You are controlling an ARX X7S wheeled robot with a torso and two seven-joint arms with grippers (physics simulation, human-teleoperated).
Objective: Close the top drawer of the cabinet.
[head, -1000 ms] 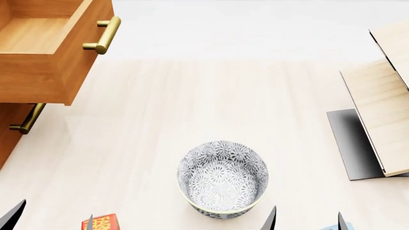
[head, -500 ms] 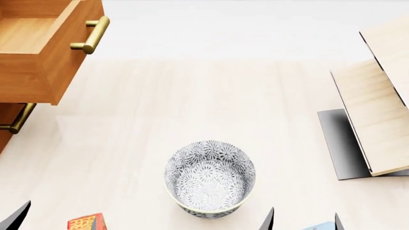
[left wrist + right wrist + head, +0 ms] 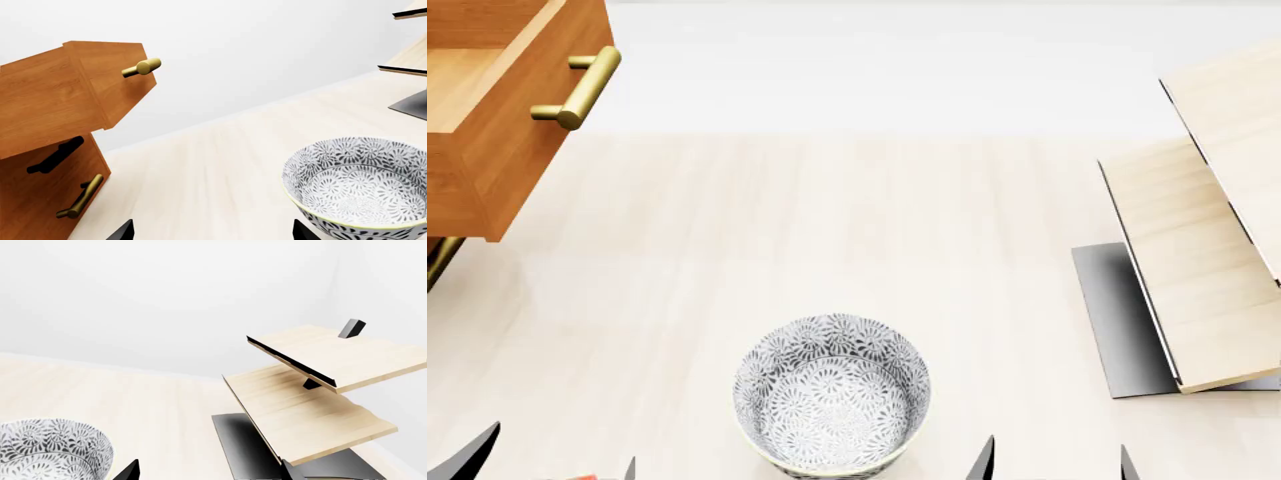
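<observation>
The top drawer point(image 3: 501, 110) stands pulled out from the cabinet point(image 3: 47, 195) at the far left of the head view, its interior exposed and its brass handle point(image 3: 577, 88) untouched. In the left wrist view, a lower drawer front carries a 2nd brass handle point(image 3: 81, 196). Both sit well apart from either arm.

A patterned bowl point(image 3: 831, 393) rests upright on the pale table point(image 3: 827, 230), near the robot, between the 2 arms. A slanted light-wood rack point(image 3: 1208, 250) on a dark base point(image 3: 1114, 320) occupies the right side.

The left gripper point(image 3: 554, 462) shows 2 dark fingertips spread apart, holding nothing. The right gripper point(image 3: 1052, 464) likewise shows 2 fingertips parted, with nothing between them. Neither contacts any object.
</observation>
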